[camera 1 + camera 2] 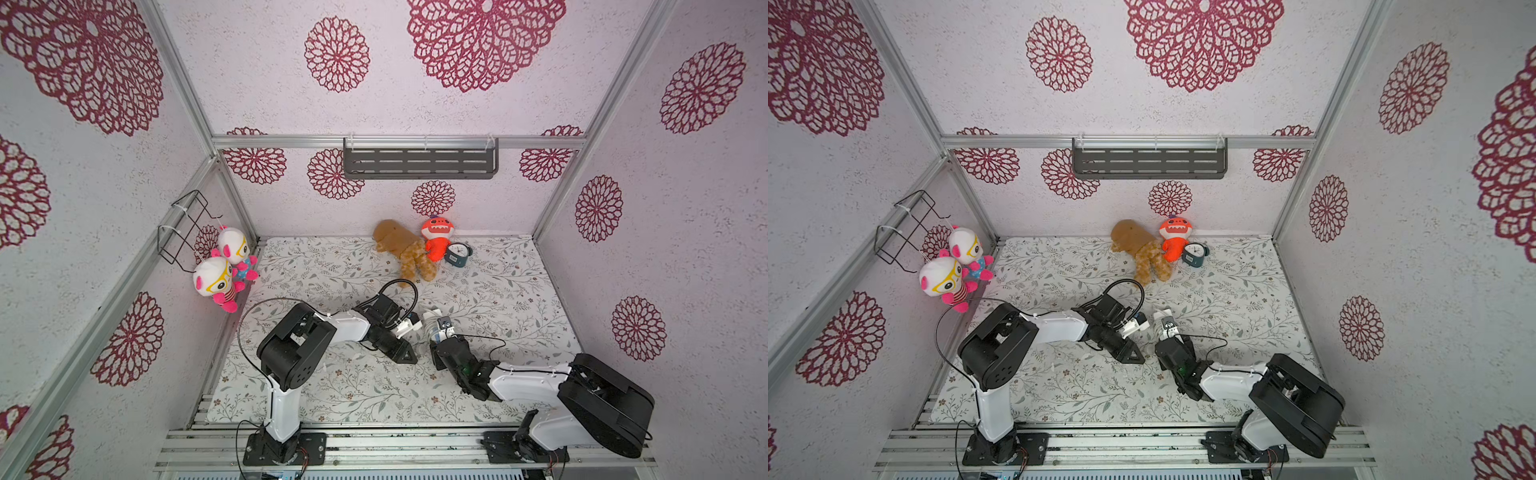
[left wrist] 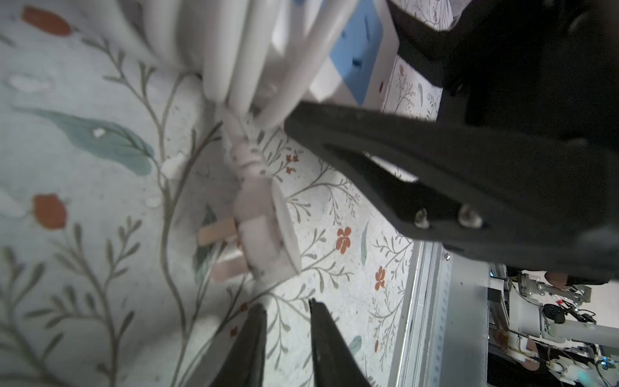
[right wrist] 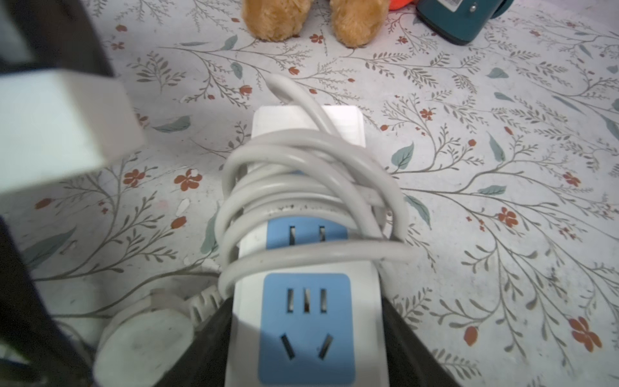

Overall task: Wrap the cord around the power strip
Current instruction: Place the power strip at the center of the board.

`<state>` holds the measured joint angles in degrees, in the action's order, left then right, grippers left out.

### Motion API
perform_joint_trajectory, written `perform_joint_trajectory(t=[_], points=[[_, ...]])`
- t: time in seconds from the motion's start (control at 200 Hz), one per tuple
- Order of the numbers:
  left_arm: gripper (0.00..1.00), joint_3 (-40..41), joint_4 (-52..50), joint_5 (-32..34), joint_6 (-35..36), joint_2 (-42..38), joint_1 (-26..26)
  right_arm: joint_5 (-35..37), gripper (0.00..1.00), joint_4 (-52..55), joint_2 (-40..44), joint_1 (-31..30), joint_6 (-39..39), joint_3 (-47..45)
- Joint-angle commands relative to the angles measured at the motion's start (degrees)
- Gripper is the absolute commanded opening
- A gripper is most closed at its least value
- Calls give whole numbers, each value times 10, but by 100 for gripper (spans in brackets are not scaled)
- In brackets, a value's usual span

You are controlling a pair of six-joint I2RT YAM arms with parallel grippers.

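Right wrist view first: the right tool (image 3: 304, 303) is clenched on the power strip (image 3: 341, 124), one black finger pressed to each long side at the near end, right by a blue socket face. From there the strip runs straight out ahead of the tool, over the floral table (image 3: 502, 167); whether it touches the surface, I can't tell. And look at the cord (image 3: 301, 187): several loose coils looped around the strip's middle, just beyond the fingertips, crossing the second socket face. Its plug (image 3: 144, 348) sits just beside one finger of that tool, round white back toward the camera.

Over to the left wrist view: the left tool (image 2: 286, 303) is released, fingers parted with nothing between them. The plug (image 2: 264, 231) hangs just ahead of its tips, two prongs showing. Beyond that come the blurred coils and a blue corner of the strip.

In both top views the strip (image 1: 440, 326) (image 1: 1166, 325) sits mid-table between the two arms, with a brown plush (image 1: 405, 249) well beyond.
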<state>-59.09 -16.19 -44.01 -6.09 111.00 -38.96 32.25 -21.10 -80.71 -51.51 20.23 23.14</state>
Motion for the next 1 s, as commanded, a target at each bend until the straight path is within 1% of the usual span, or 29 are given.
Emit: perform_joint_trajectory(t=[0.0,0.04,0.155,0.225,0.285,0.41,0.54,0.64,0.71,0.855,0.996], points=[[33,15,-16,16,-11,-44,0,42,19,98,-13,1,32,-8],[35,18,-18,23,-12,-55,0,39,21,102,-13,0,33,-6],[36,24,-30,51,-11,-82,0,33,29,123,-17,-1,36,6],[36,25,-34,67,-11,-98,1,33,38,133,-16,-2,39,13],[36,23,-35,81,-11,-112,2,35,44,141,-12,-3,42,17],[36,17,-38,113,-10,-134,4,38,49,160,-1,-3,43,27],[36,8,-41,159,-10,-156,4,40,59,180,13,-4,43,35],[37,6,-34,180,-8,-172,4,42,65,193,26,-3,45,38],[37,6,-29,190,-7,-177,4,42,74,202,33,-4,44,40],[37,4,-21,199,-8,-176,4,36,79,210,41,-4,35,45],[37,6,-9,207,-11,-177,4,32,82,216,49,-3,35,47]])
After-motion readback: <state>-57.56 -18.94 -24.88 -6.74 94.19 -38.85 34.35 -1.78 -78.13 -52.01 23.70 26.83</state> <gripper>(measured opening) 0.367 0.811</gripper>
